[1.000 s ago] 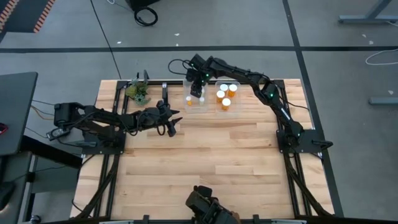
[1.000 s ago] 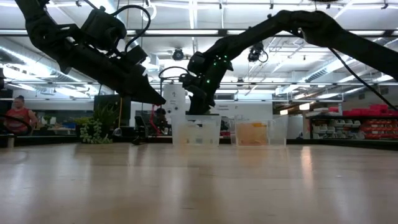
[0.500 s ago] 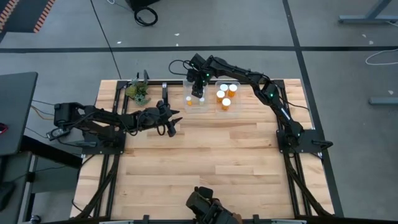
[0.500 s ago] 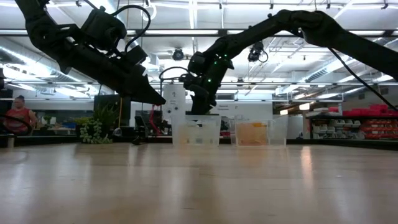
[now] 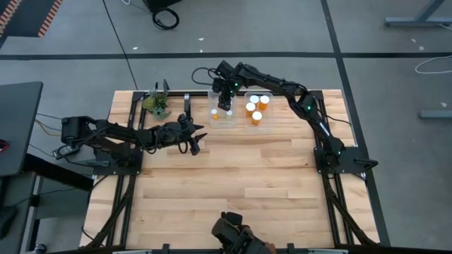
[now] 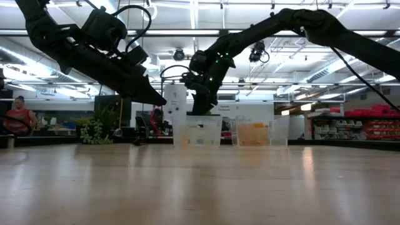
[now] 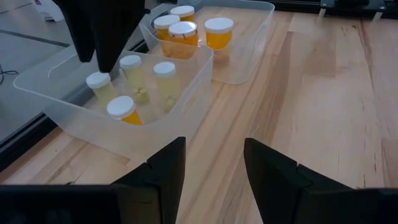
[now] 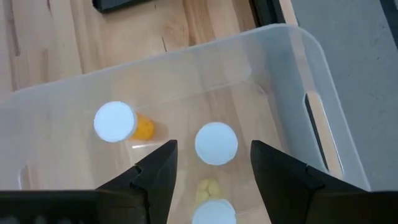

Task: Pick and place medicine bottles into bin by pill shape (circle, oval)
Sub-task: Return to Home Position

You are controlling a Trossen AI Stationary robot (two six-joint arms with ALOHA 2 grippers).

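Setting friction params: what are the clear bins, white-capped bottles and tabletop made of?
Clear rectangular bins: likely thin glossy plastic; contents show through the walls. Small white-capped bottles: probably translucent plastic, pills visible inside; matte caps. Tabletop: pale wood strips, visible grain and seams, slight sheen.

At the far edge of the wooden table (image 5: 247, 183), the left clear plastic bin (image 5: 224, 119) holds four small white-capped bottles (image 7: 120, 107); the right clear plastic bin (image 5: 268, 117), just beside it, holds four wider bottles (image 7: 182, 36); a green plant sprig (image 5: 157, 104) stands farther left.

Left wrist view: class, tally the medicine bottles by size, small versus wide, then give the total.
small bottles: 4
wide bottles: 4
Total: 8
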